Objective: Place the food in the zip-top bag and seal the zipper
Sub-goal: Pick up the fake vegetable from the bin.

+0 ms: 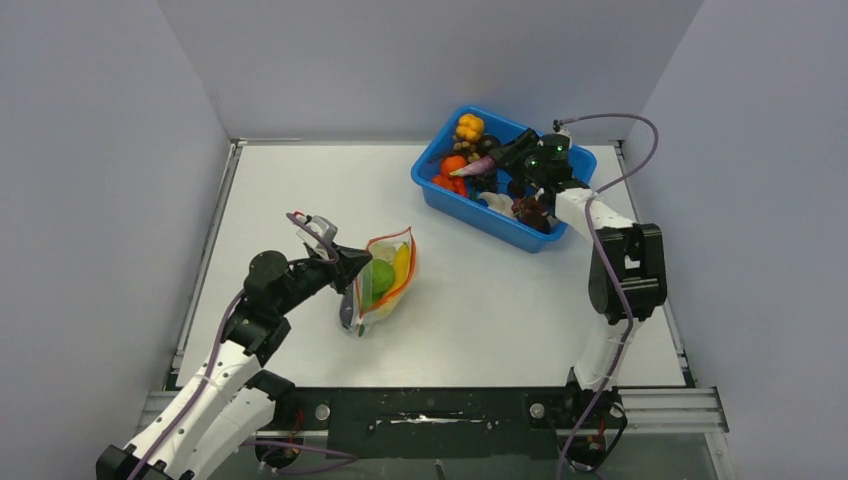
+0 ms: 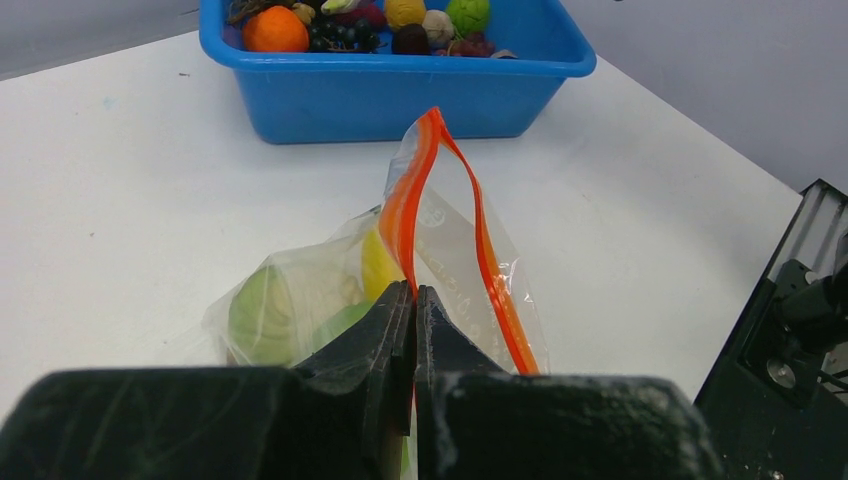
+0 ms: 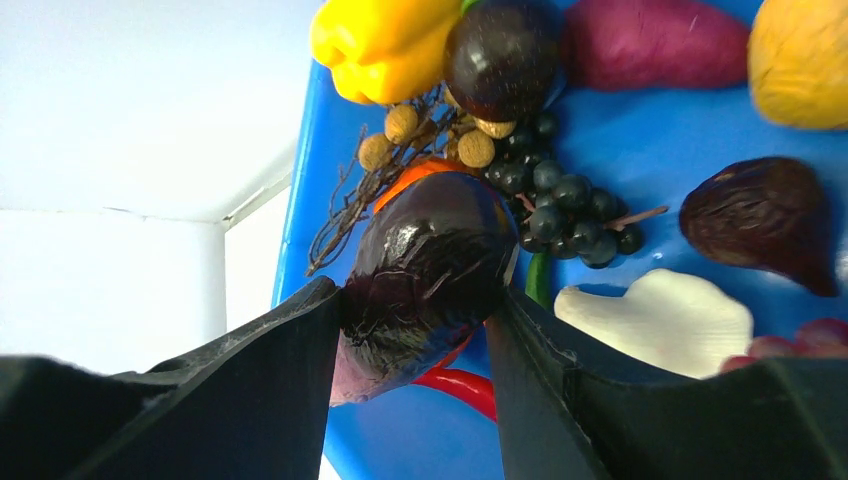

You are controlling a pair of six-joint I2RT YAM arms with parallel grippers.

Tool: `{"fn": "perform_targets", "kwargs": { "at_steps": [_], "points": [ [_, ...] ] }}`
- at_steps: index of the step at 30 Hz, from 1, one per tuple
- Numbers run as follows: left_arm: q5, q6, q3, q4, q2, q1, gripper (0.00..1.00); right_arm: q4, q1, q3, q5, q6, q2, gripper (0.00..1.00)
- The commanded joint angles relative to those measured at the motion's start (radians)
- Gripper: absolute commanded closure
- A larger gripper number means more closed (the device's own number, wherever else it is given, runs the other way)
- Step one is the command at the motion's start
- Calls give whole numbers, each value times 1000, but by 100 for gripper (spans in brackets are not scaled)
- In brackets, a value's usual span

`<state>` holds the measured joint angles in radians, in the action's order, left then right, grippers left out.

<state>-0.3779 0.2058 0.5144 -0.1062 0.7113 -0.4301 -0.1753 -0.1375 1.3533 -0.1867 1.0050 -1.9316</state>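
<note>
From above, the left gripper clamps the near edge of the flat, clear, crinkly plastic zip-top bag. The bag lies on the white table just beyond the jaws, with a round green toy fruit and a yellow toy fruit inside. The right gripper hangs over the blue plastic bin, gripping a dark purple plastic toy eggplant between its jaws.

In the left wrist view, the jaws are pressed together on the thin red-orange zipper. One side of the strip rises from between the fingertips and the other bows away to the right, so the mouth gapes. The green fruit sits left of the jaws inside the bag, and the bin stands well ahead.

In the right wrist view, the jaws grasp the eggplant across its glossy body. Beyond them in the bin lie a bunch of dark toy grapes and a yellow toy pepper. A white toy piece lies to the right.
</note>
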Motion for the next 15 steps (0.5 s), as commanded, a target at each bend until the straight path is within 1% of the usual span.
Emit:
{"fn": "perform_targets", "kwargs": {
  "at_steps": [1, 7, 15],
  "points": [
    [-3, 34, 12, -84, 3, 4, 100, 14, 9, -17, 93, -161, 166, 70],
    [9, 79, 40, -102, 29, 4, 100, 77, 8, -96, 118, -293, 352, 70],
    [53, 126, 71, -126, 71, 4, 100, 189, -31, -195, 96, -393, 591, 70]
  ]
}}
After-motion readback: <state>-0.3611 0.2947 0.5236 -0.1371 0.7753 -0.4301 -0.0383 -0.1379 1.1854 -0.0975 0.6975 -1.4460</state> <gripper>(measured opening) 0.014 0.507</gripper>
